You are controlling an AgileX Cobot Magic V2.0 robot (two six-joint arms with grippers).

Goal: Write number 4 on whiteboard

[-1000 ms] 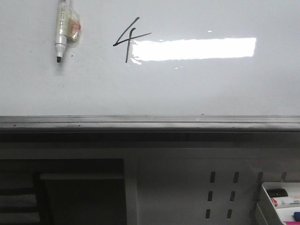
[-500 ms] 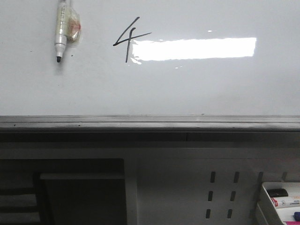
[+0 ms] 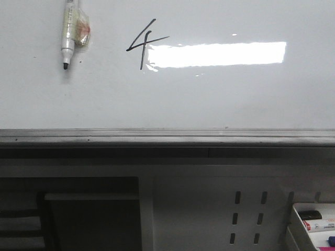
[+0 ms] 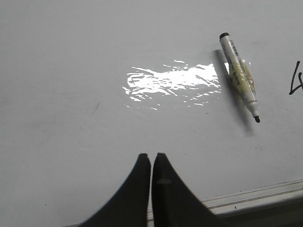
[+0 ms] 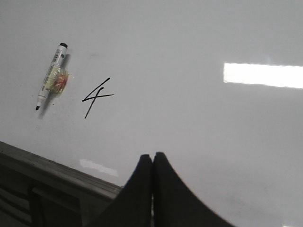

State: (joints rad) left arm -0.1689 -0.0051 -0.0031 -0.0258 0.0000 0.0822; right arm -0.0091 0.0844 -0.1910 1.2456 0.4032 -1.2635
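Our left claw point(image 4: 151, 158), two black tapered fingers, is pressed closed with only a hairline seam between the tips, and it holds nothing. Our right claw point(image 5: 152, 157) looks the same: black fingers closed together, empty. Both hang above the large glossy white flat board point(image 3: 220, 99), clear of its surface as far as we can tell.

On the board, in the front view, we see a small thin black hand-drawn figure four point(image 3: 145, 44) with an open top, made of slanted strokes. It sits in the upper part of the board, left of centre, and its right side touches the left end of a bright rectangular reflection of a light point(image 3: 217, 54). The same four appears in the right wrist view point(image 5: 97, 97) and is cut off at the edge of the left wrist view point(image 4: 297, 79).

To the left of the four, well apart from it, a white-barrelled marker pen with a black tip point(image 3: 68, 34) lies on the board, uncapped, tip pointing toward the grey metal ledge point(image 3: 167, 137) along the board's lower edge. A crumpled clear wrapping with a reddish patch point(image 3: 82, 30) clings to the marker's barrel. Neither claw touches the marker.

Below the ledge we see a grey perforated panel point(image 3: 246, 217) and, at the lower right corner, a white tray holding more markers point(image 3: 298, 230).
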